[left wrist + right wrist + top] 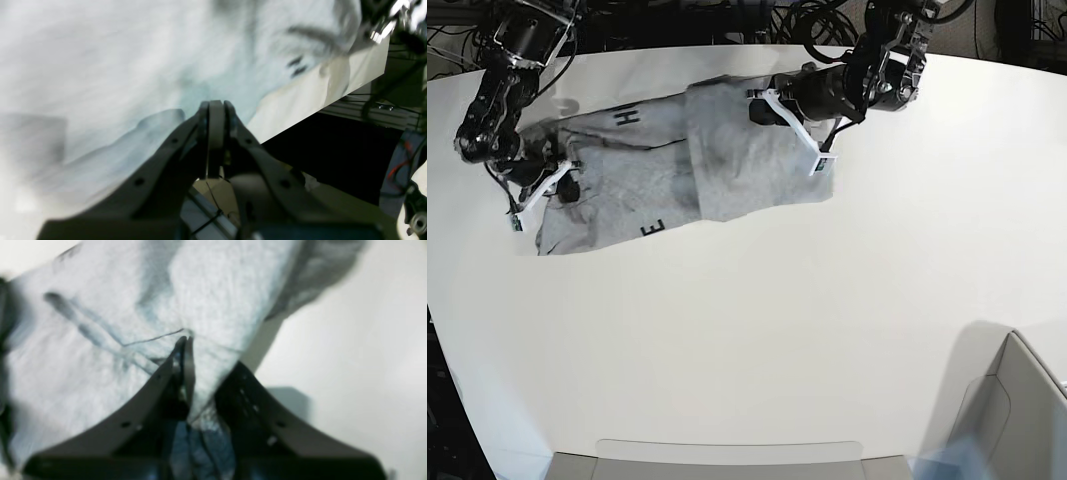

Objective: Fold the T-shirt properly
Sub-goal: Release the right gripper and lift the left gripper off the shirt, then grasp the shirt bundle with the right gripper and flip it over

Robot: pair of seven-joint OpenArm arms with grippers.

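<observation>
The heather-grey T-shirt [627, 190] lies at the table's far left, its right part folded over the middle, black letters [625, 117] showing. My right gripper [567, 178] is at the shirt's left end. In the right wrist view it [185, 340] is shut, with a bunch of the T-shirt [100, 340] running down between its fingers. My left gripper [759, 103] is at the far edge of the folded part. In the blurred left wrist view its jaws [216, 105] are pressed together where the T-shirt [133, 66] edge meets the tips.
The white table [827, 320] stretches out in front of and to the right of the shirt. A grey bin [1017, 400] stands at the near right corner and a shallow tray [727, 460] at the front edge. Behind the table edge [333, 96] are dark cables and framing.
</observation>
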